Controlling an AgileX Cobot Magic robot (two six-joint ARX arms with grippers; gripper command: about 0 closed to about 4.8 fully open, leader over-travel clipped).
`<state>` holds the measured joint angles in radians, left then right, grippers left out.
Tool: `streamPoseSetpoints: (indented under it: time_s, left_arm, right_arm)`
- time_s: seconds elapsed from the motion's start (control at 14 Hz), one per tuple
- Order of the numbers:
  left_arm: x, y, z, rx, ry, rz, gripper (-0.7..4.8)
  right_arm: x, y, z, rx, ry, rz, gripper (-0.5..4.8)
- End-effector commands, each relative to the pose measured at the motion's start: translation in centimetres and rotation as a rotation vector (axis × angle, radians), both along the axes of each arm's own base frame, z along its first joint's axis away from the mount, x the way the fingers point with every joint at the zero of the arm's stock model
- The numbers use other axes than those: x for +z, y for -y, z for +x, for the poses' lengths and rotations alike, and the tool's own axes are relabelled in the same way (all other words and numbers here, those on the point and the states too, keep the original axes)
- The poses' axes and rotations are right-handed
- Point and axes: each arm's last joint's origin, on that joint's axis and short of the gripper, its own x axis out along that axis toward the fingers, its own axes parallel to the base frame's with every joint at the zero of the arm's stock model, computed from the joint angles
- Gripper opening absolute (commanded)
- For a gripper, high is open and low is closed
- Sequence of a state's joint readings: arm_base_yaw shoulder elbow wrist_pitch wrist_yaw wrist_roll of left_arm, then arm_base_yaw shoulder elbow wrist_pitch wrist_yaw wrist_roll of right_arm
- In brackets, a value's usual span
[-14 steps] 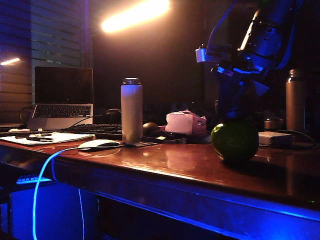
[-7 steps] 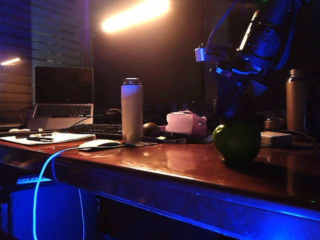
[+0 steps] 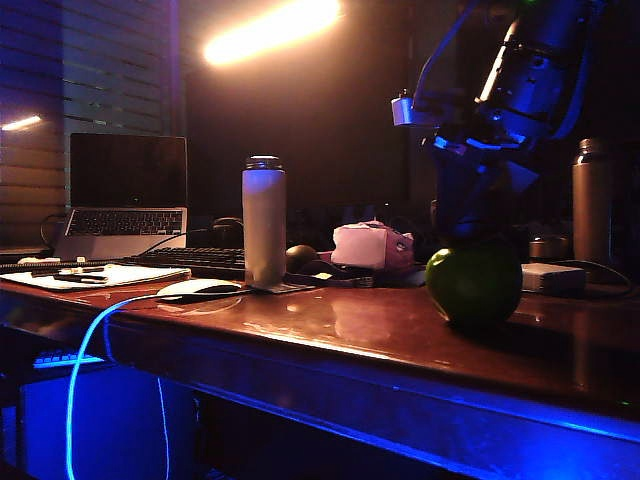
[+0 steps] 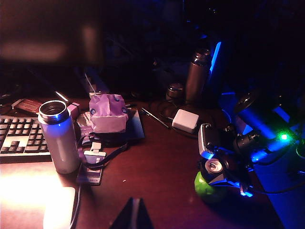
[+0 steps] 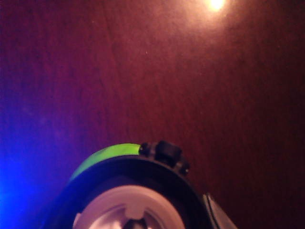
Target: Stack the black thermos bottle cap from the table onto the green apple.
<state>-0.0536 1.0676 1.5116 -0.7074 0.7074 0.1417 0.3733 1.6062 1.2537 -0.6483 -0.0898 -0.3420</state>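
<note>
- Reddish-brown and glossy, the table [image 3: 330,330] fills your exterior view, with a blue glow along its near edge.
- The green apple [image 3: 473,284] sits on the right part of that table, close to the near edge.
- Your right gripper [image 3: 462,228] comes down from above, right over the apple's top — too dark there to see its fingers apart.
- In the right wrist view the black thermos bottle cap [image 5: 128,191] fills the foreground, pale inner rim facing the camera, and a sliver of green apple [image 5: 107,155] shows just past its edge; the cap lies over the apple.
- I cannot tell whether the right gripper's jaws clamp the cap or stand clear of it.
- The left wrist view looks down at the apple [image 4: 206,187] with the right arm's wrist over it.
- Your left gripper [image 4: 133,215] shows as 1 dark wedge, its fingers pressed together, holding nothing.
- Further left stands a tall white thermos [image 3: 264,221], uncapped, with a pink pouch [image 3: 370,246] between it and the apple.
- A laptop [image 3: 125,196] stands at the far left.
</note>
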Motion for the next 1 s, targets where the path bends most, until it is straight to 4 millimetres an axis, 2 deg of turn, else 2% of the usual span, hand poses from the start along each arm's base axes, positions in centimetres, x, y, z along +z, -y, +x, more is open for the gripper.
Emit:
streamPoseSetpoints:
  time_s: [0.07, 0.28, 0.43, 0.5, 0.71, 0.85, 1.0]
  left_arm:
    - [0.2, 0.0, -0.2, -0.008, 0.015, -0.003, -0.03]
    - [0.2, 0.0, -0.2, -0.008, 0.015, -0.003, -0.03]
    - [0.2, 0.0, -0.2, -0.008, 0.014, -0.003, -0.03]
    - [0.2, 0.0, -0.2, -0.008, 0.014, -0.003, -0.03]
    - [0.2, 0.0, -0.1, -0.008, 0.013, -0.003, -0.03]
    - [0.2, 0.0, -0.2, -0.009, 0.013, -0.003, -0.03]
    - [0.2, 0.0, -0.2, -0.011, 0.015, -0.004, -0.03]
  right_arm:
    - [0.1, 0.0, -0.2, 0.004, -0.007, -0.006, 2.97]
    - [0.1, 0.0, -0.2, 0.004, -0.007, -0.006, 4.2]
    - [0.1, 0.0, -0.2, 0.004, -0.006, -0.006, 4.24]
    - [0.1, 0.0, -0.1, 0.004, -0.005, -0.005, 4.44]
    - [0.5, 0.0, -0.1, 0.004, 0.018, 0.004, 4.45]
    - [1.8, 0.0, -0.2, 0.002, 0.088, 0.029, 4.45]
    - [3.9, 0.1, -0.2, -0.004, 0.164, 0.05, 4.44]
